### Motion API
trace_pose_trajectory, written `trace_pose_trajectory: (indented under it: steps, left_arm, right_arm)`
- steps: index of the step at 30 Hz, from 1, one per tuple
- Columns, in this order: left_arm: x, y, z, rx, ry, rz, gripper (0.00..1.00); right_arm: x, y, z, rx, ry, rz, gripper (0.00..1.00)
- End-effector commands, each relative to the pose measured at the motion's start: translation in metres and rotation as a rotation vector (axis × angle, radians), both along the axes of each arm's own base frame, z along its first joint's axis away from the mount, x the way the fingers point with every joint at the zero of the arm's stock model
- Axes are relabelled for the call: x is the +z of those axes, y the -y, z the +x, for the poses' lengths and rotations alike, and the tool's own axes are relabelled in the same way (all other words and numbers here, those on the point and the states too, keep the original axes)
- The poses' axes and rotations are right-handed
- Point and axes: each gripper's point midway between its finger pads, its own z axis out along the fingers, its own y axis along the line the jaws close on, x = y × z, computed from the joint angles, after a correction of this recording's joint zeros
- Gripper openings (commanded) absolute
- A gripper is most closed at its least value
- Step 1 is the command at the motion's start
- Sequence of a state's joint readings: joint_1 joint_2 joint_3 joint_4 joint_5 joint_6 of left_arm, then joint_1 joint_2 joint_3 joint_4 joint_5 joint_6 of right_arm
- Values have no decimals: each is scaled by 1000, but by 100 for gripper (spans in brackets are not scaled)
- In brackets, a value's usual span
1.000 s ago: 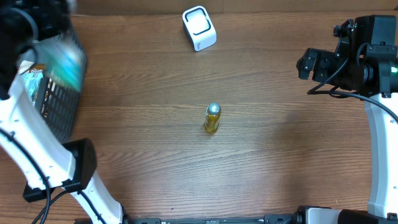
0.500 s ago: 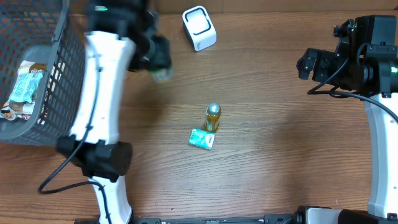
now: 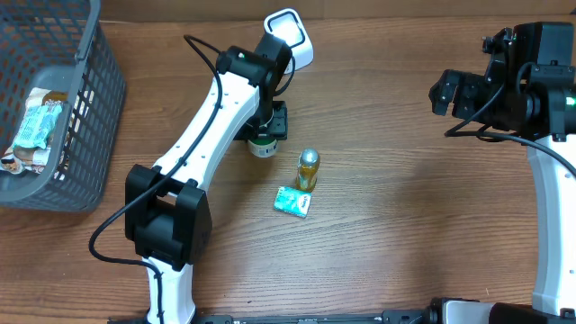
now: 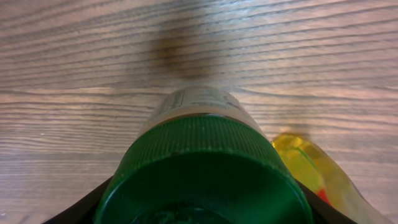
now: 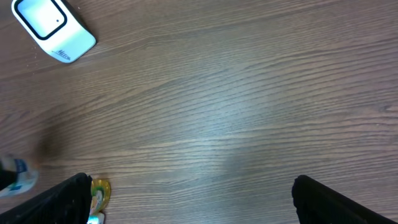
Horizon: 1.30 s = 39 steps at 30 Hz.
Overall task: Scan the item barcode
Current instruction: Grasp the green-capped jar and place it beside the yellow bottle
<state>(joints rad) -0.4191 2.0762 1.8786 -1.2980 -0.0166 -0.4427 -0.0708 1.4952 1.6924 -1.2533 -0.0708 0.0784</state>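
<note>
Left wrist view shows a green-capped jar [image 4: 199, 165] with a pale label, clamped between the left gripper's [image 3: 266, 133] fingers. Well away from those fingers, the basket [image 3: 93, 108] holds snack packets [image 3: 36, 126]. The right gripper's [image 5: 189, 205] fingers stand wide apart, empty.

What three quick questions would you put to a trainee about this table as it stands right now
1. Short answer: which item is nearest the teal packet?
2. Multiple choice: the left end effector grips A) the teal packet, B) the green-capped bottle, C) the yellow bottle.
3. True or false: the right end effector is open and empty.
Key: 1 the yellow bottle; 2 B; 3 true.
</note>
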Motion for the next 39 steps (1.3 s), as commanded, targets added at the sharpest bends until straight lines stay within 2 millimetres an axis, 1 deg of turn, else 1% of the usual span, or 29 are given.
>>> trace_pose_trajectory:
  steps: [1, 5, 8, 13, 15, 19, 23, 25, 26, 28, 32, 34, 39]
  left_arm:
    - [-14, -5, -3, 48, -5, 11, 33]
    - [-32, -4, -7, 42, -15, 13, 33]
    - [-42, -5, -9, 43, -20, 16, 36]
    - [-54, -6, -12, 43, -23, 17, 39]
    - [-57, -7, -14, 43, -30, 21, 42]
    - [-58, -8, -14, 43, -33, 21, 68]
    - [-58, -7, -14, 43, -31, 21, 87]
    - [-58, -7, -14, 43, -31, 20, 96]
    - [-58, -7, -14, 43, -31, 17, 98]
    - [-58, -4, -15, 42, -37, 2, 100]
    - [-51, -4, -12, 43, -25, -6, 100]
    - [-42, -3, -9, 24, -4, -12, 100]
    - [-6, -5, -1, 1, 54, -5, 100]
  right_arm:
    - [12, 2, 0, -10, 35, -9, 100]
    - [12, 2, 0, -10, 35, -9, 100]
    - [12, 2, 0, -10, 35, -9, 100]
    - [12, 2, 0, -10, 35, -9, 100]
    - [12, 2, 0, -10, 35, -9, 100]
    - [12, 2, 0, -10, 35, -9, 100]
    - [12, 2, 0, -10, 35, -9, 100]
    - [12, 2, 0, -10, 35, -9, 100]
    - [12, 2, 0, -10, 35, -9, 100]
    - [12, 2, 0, -10, 35, -9, 100]
    - [12, 2, 0, -10, 35, -9, 100]
    - [12, 2, 0, -10, 35, -9, 100]
    - [12, 2, 0, -10, 35, -9, 100]
